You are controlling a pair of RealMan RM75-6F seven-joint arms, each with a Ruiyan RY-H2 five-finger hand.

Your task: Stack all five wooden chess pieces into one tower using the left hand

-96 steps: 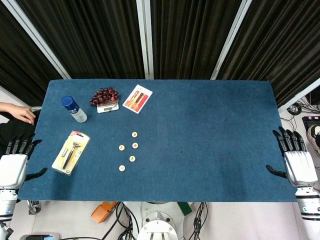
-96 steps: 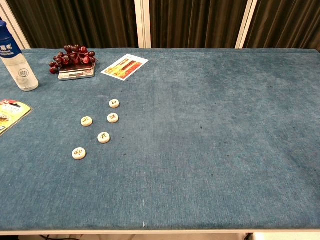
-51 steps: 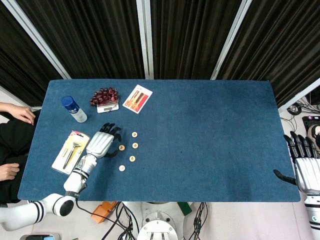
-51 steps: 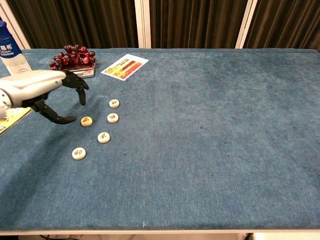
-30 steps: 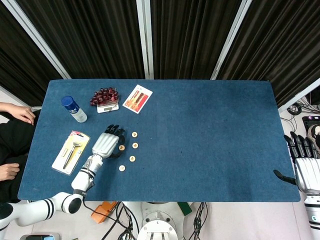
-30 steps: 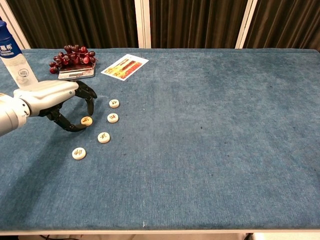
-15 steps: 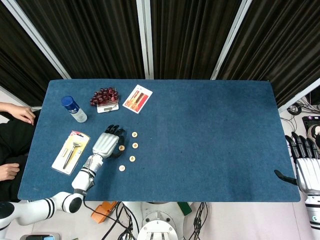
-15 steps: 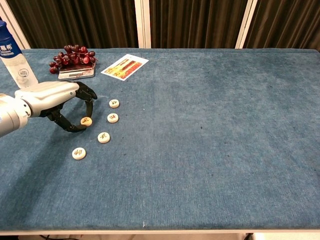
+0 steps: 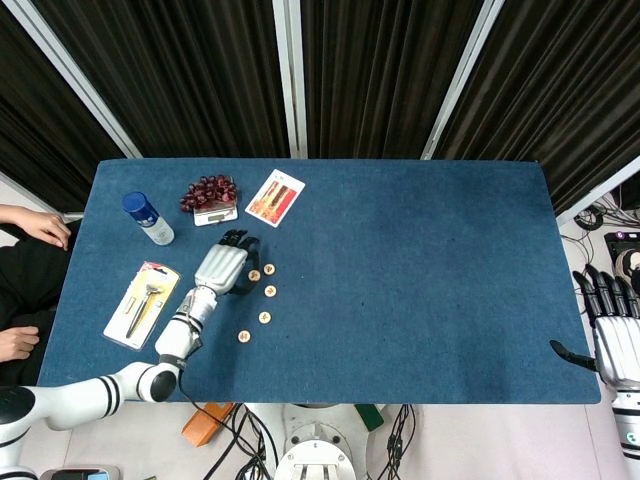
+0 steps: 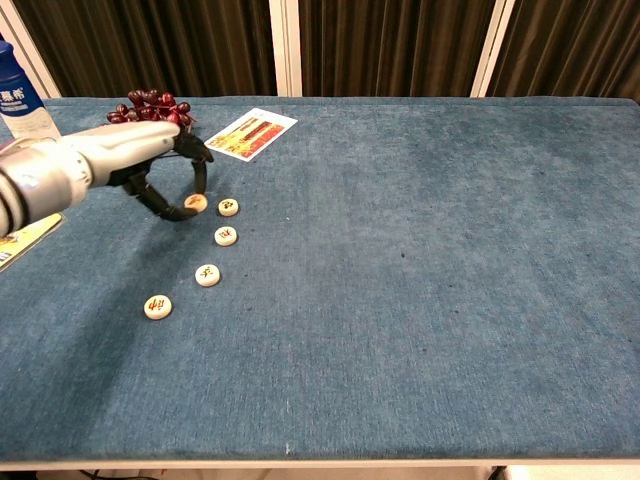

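Note:
Five round wooden chess pieces are on or over the blue table (image 9: 420, 260). My left hand (image 9: 225, 268) (image 10: 140, 165) pinches one piece (image 9: 254, 274) (image 10: 196, 203) between thumb and a finger, just left of the farthest piece (image 9: 269, 269) (image 10: 229, 207). The other three lie flat and apart: one (image 9: 269, 291) (image 10: 226, 236) in the middle, one (image 9: 264, 317) (image 10: 207, 275) nearer, and the nearest (image 9: 243, 337) (image 10: 157, 307). My right hand (image 9: 615, 335) stays beyond the table's right edge with its fingers spread, holding nothing.
At the back left stand a blue-capped bottle (image 9: 147, 217) (image 10: 25, 110), grapes on a small scale (image 9: 210, 192) (image 10: 145, 110) and a printed card (image 9: 274, 198) (image 10: 250, 133). A packaged tool (image 9: 142, 304) lies at the left edge. A person's hand (image 9: 35, 225) rests beside the table.
My left hand came in from the left edge, closed on the leftmost piece, and has carried it up and away towards the farthest piece. The right hand has barely moved.

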